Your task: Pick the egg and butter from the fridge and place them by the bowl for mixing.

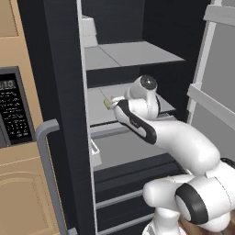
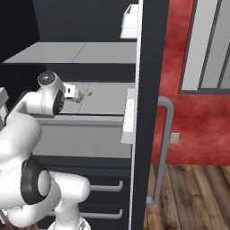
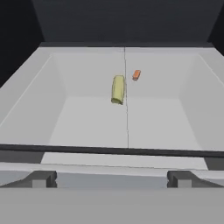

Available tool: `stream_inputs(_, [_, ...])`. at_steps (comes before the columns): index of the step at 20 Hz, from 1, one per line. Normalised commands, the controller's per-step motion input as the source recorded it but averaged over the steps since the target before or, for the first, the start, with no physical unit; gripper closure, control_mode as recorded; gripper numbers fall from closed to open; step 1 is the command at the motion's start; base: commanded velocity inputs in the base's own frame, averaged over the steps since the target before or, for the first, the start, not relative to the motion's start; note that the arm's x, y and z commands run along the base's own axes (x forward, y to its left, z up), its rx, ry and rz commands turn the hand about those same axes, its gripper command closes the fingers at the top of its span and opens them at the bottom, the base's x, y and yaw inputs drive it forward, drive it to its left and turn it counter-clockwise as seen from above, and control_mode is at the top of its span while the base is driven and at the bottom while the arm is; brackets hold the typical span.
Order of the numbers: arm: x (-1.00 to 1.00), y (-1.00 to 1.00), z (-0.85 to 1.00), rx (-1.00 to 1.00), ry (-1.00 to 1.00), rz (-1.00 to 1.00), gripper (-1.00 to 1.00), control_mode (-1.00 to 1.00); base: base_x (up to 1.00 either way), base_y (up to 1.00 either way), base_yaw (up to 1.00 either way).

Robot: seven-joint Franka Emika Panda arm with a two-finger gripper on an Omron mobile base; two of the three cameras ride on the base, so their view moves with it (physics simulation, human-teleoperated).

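1. The gripper (image 3: 112,178) stands wide open and holds nothing; its two dark fingertips (image 3: 41,178) sit far apart at the near edge of a light grey shelf (image 3: 87,127).
2. Ahead of the gripper, well apart from it, the butter (image 3: 117,89) lies on the shelf as a pale-yellow stubby block, lengthwise away from the hand.
3. Just beside the butter, further back and to its right in the hand view, lies a tiny orange-pink bit (image 3: 136,75), apart from it.
4. From the left base view the hand reaches into the fridge (image 1: 55,69), with the butter (image 1: 107,103) just in front of it on the middle shelf.
5. In the right base view the butter (image 2: 78,99) and the orange-pink bit (image 2: 89,94) lie on that same shelf, past the hand.
6. The fridge door (image 2: 150,90) stands open with its grey bar handle (image 2: 164,148).
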Motion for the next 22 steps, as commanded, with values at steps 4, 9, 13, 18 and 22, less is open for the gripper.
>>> stream_inputs(4, [0.30, 0.14, -0.31, 0.00, 0.00, 0.00, -1.00, -1.00, 0.00, 0.00, 0.00])
stream_inputs(9, [0.37, 0.10, -0.14, 0.00, 0.00, 0.00, -1.00, -1.00, 0.00, 0.00, 0.00])
stream_inputs(13, [0.43, 0.00, 0.00, 0.00, 0.00, -0.01, -1.00, -1.00, 0.00, 0.00, 0.00])
stream_inputs(18, [0.46, 0.00, -0.03, 0.00, 0.00, 0.00, -1.00, -1.00, 0.00, 0.00, 0.00])
stream_inputs(22, [0.42, 0.01, -0.13, 0.00, 0.00, 0.00, -1.00, -1.00, 0.00, 0.00, 0.00])
